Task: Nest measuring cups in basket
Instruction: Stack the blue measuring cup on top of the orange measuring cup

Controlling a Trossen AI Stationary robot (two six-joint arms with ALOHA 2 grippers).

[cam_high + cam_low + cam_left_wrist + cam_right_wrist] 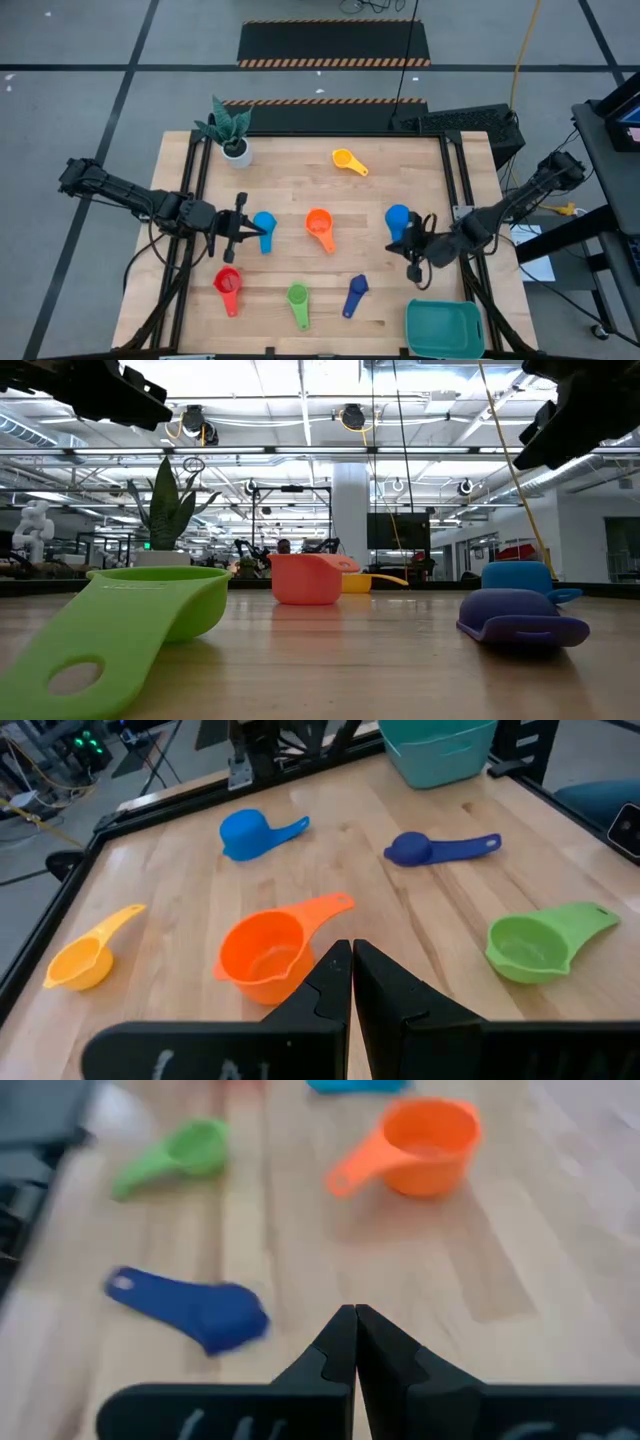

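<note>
High view lays seven measuring cups out on the wooden bench [300,200]. The yellow cup [347,160] sits at the far side, its handle slanting toward the right and near. The orange cup [319,227] is at the middle, handle toward the near right. A light blue cup [264,228] lies left of it, handle pointing near, and a second blue cup [398,220] sits to the right, handle toward the near side. Along the near row, the red cup [228,288] and the green cup [298,302] both run handle-near, while the dark blue cup [354,295] lies on a slant, its bowl far-right and its handle near-left. The basket [444,328] rests at the near right corner of the bench, long axis left to right, with nothing in it.

The left hand [262,232] reaches in from the left at low angle, its tips just beside the light blue cup; the left wrist view shows its fingers [335,982] pressed together, gripping nothing. The right hand [397,248] stretches in from the right, tips near the second blue cup; the right wrist view shows its fingers [340,1342] likewise closed and empty. A potted plant [231,130] stands at the far left corner.
</note>
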